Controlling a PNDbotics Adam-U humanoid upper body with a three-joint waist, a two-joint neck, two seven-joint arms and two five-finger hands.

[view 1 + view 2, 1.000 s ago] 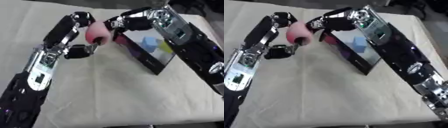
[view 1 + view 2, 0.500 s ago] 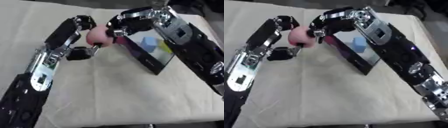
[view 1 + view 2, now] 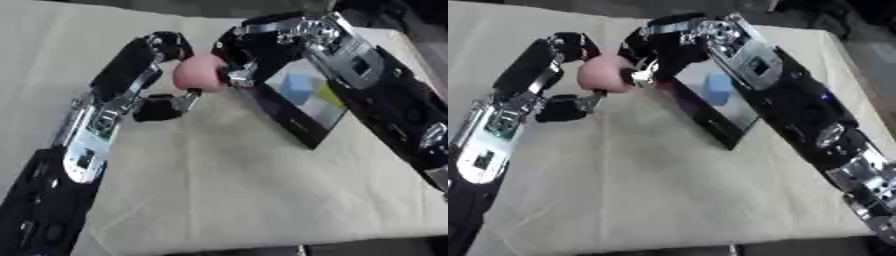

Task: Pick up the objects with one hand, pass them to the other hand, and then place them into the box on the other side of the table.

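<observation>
A pink cup [image 3: 199, 73] is sitting in mid-air above the table [image 3: 219, 190], between the two hands, near the box's left end. The left hand [image 3: 166, 75] is reaching in from the lower left; its fingers [image 3: 168, 44] are curling over the cup's upper left side and its thumb [image 3: 166, 106] is lying just beneath the cup, so the cup is clamped in that hand. The right hand [image 3: 654, 52] is coming in from the upper right, and its dark fingers [image 3: 639, 75] are touching the cup's right side, bent toward it; whether they are actually closing round the ball cannot be told.

The box [image 3: 297, 122] is lying on the table's right part, dark-walled, set askew with its open side facing up. Inside it a blue block [image 3: 298, 87] is resting, with a yellow-green block [image 3: 330, 95] just beside it on its right, partly hidden by the right arm [image 3: 385, 95]. The right arm is passing over the box's far side. The table is covered with a pale cloth.
</observation>
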